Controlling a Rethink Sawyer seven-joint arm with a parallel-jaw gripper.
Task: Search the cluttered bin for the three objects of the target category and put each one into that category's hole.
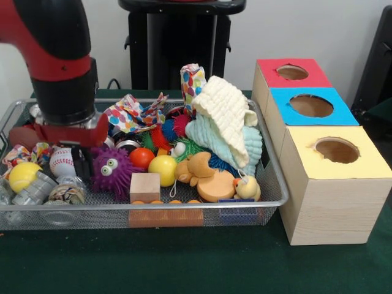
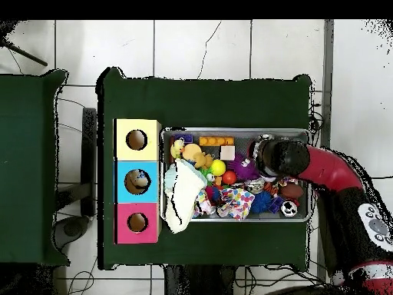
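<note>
The wire basket (image 1: 269, 202) sat in the middle of the green table (image 1: 202, 263), crammed with toys, with a row of three boxes (image 1: 318, 202) touching one short end, topped red, blue and yellow. The arm (image 1: 58, 55) reached down into the basket's opposite end beside a baseball (image 1: 61, 160) and a purple spiky ball (image 1: 112, 169). I could not tell whether the gripper (image 1: 78, 160) was apart or together.

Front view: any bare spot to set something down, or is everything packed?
Bare green table in front of the bin and the yellow box. The bin itself is packed; the arm is down over its left end.
</note>
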